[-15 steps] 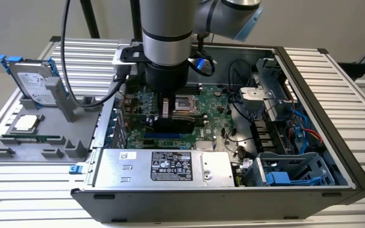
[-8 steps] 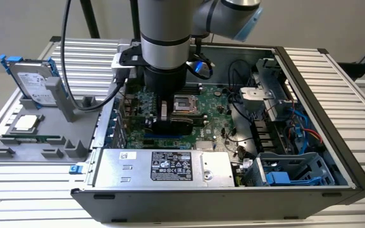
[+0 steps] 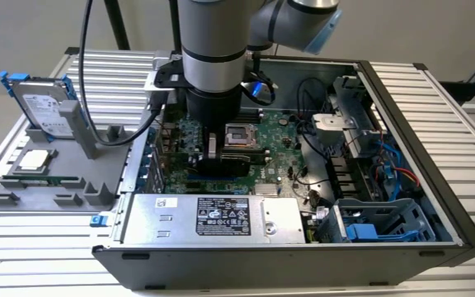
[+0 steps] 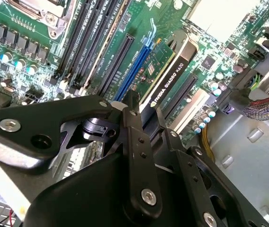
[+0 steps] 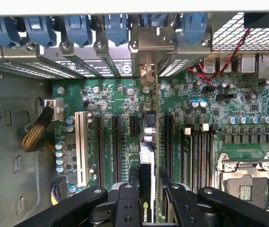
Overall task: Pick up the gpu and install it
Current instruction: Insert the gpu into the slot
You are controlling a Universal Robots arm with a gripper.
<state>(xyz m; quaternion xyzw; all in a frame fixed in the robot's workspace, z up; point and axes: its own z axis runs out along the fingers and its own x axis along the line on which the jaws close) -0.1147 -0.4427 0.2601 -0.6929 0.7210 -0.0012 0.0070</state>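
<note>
1. My gripper (image 4: 141, 113) is down inside the computer case (image 3: 435, 204), over the middle of the motherboard (image 5: 111, 101).
2. The fingers (image 4: 133, 142) are closed narrow on the gpu (image 4: 170, 78), pinching its upper edge from both faces.
3. The gpu stands on edge directly below my fingertips, running straight out from them; in the first wrist view its long axis points at the slot brackets (image 5: 111, 56) on the case's rear wall.
4. Key relation: card edge against the blue slot (image 4: 141, 59). It lies parallel and just beside it; I cannot tell whether it is seated.
5. The hard drive (image 3: 44, 108) sits on the grey holder (image 3: 23, 185) outside the case's wall.
</note>
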